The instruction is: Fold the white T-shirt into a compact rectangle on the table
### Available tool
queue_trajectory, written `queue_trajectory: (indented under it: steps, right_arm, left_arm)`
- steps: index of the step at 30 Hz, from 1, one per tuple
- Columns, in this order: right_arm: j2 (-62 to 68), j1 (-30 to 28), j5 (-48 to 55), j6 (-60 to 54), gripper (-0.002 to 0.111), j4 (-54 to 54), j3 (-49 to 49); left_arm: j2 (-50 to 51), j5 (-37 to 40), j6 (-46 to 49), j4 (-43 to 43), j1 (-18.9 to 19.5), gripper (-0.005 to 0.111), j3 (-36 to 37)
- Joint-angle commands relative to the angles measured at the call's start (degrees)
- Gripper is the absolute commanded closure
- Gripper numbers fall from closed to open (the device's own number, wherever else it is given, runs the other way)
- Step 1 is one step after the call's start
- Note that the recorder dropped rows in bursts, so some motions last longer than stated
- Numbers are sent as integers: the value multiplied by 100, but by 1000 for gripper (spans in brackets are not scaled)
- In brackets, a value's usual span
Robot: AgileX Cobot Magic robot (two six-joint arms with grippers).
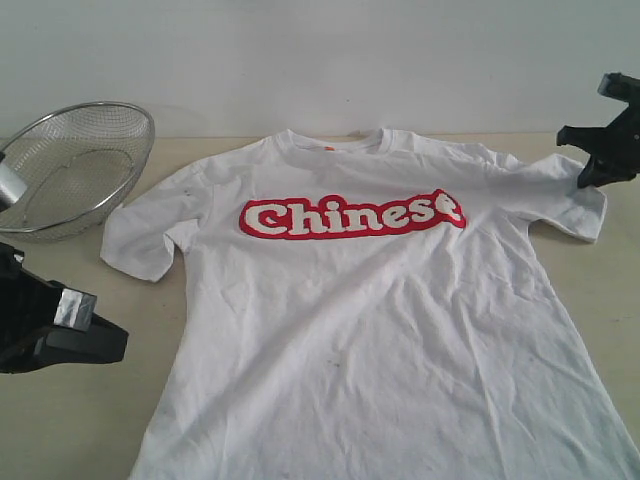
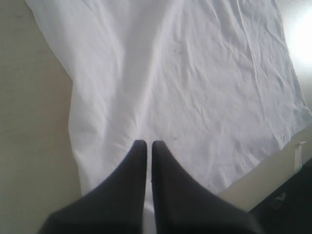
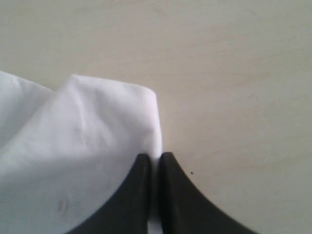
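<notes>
Left hand (image 2: 148,145) shut and empty by the hem end; right hand (image 3: 155,157) pinching a sleeve of the white T-shirt (image 1: 370,330).

At the left of the exterior view the left hand hangs with its fingers pressed together, nothing visibly between them, just beside the shirt's side edge. Beyond it a wire-mesh basket (image 1: 80,170) sits on the desk (image 1: 60,420), near the other sleeve but apart from it. The shirt lies spread front up, lettering (image 1: 352,215) across the chest, long axis running from the far collar to the near hem. At the right, the right hand is clamped on the sleeve (image 1: 570,195) edge, cloth nipped between its fingers. The fold probably means carrying that sleeve leftward, across the long axis, and the right hand is placed for it.
</notes>
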Motion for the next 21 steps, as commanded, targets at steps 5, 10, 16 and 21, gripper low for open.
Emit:
queue_trajectory:
  steps: [5, 10, 16, 21]
  right_arm:
    - [-562, -1, -129, -49, 108, -266, 17]
    - [-624, -1, 97, -81, 108, -230, 17]
    - [-634, 103, 513, -565, 108, 730, 17]
    - [-634, 476, 620, -645, 108, 998, 17]
  left_arm:
    - [14, 82, 33, -75, 1, 102, -28]
    - [14, 82, 46, -75, 1, 102, -28]
    - [14, 93, 126, -75, 1, 102, -28]
    - [14, 93, 141, -75, 1, 102, -28]
